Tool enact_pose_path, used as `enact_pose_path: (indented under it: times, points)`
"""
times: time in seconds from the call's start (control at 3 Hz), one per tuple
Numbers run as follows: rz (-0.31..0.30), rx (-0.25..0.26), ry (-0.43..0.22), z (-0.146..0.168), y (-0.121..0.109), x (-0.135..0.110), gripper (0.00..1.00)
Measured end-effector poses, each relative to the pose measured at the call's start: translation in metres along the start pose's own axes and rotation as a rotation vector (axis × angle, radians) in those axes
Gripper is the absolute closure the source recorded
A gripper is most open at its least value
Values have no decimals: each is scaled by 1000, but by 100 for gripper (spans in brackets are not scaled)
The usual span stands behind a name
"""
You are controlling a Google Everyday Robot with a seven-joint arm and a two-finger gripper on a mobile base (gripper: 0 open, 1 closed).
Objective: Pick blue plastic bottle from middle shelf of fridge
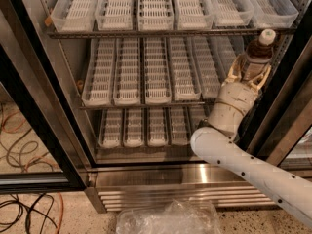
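Note:
The blue plastic bottle (257, 51) has dark brown liquid and a white cap. It is held up, slightly tilted, at the right end of the middle shelf (146, 105), above the front edge of the shelf's right-hand trays. My gripper (251, 72) reaches up from the lower right on a white arm. Its cream fingers (234, 71) close around the bottle's lower body. The fridge (185, 177) is open, with white ribbed lane trays on three wire racks.
The top rack (161, 32) hangs just above the bottle's cap. A black door frame (41, 126) runs diagonally at the left, and another stands close on the right (285, 96). Crumpled clear plastic (168, 219) and cables (19, 145) lie on the floor.

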State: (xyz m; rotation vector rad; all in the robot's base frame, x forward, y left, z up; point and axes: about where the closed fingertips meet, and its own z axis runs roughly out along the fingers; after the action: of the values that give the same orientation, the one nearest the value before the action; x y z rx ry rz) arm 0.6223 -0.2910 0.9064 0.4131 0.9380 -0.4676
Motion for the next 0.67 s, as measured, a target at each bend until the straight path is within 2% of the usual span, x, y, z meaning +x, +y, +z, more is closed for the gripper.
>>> enact_pose_path:
  times: [0.33,0.67]
  points:
    - [-19,-26,30,-7,1,-7,100]
    - [-19,-26,30,-7,1,-7,100]
